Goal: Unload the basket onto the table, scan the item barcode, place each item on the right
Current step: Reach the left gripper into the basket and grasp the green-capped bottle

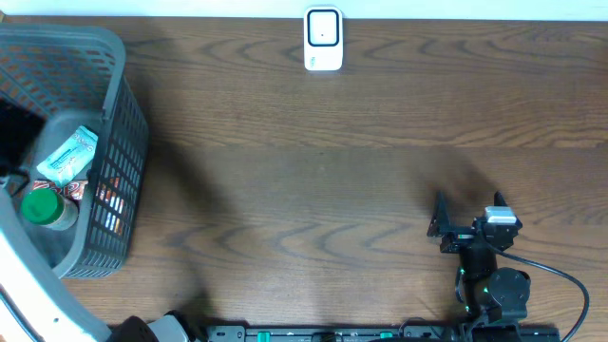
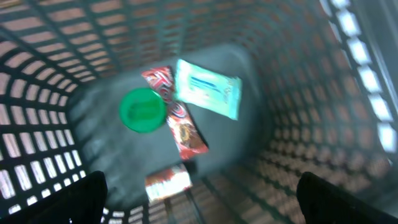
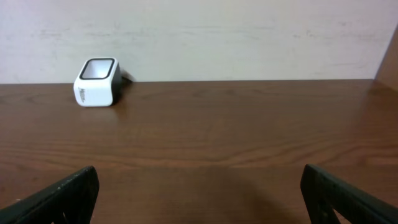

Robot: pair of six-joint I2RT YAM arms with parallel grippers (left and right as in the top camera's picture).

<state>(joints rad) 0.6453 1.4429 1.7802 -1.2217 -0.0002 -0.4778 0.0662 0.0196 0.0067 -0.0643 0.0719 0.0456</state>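
The items lie in the grey mesh basket (image 1: 122, 95) at the table's left. They are a mint-green packet (image 2: 208, 87) (image 1: 68, 155), a green-lidded jar (image 2: 142, 110) (image 1: 42, 205), a red snack wrapper (image 2: 183, 127) and a red-and-white packet (image 2: 168, 182). My left gripper (image 2: 202, 186) hangs open above the basket's inside, with nothing between its fingers. The white barcode scanner (image 1: 323, 39) (image 3: 97, 81) stands at the table's far edge. My right gripper (image 1: 468, 207) (image 3: 199, 177) is open and empty over bare table at the front right, facing the scanner.
The basket's mesh walls (image 2: 323, 93) rise on all sides of the left gripper. A pale wall (image 3: 249, 37) stands behind the scanner. Wooden table (image 1: 313, 190) stretches between basket and right arm. A black cable (image 1: 570, 285) trails from the right arm.
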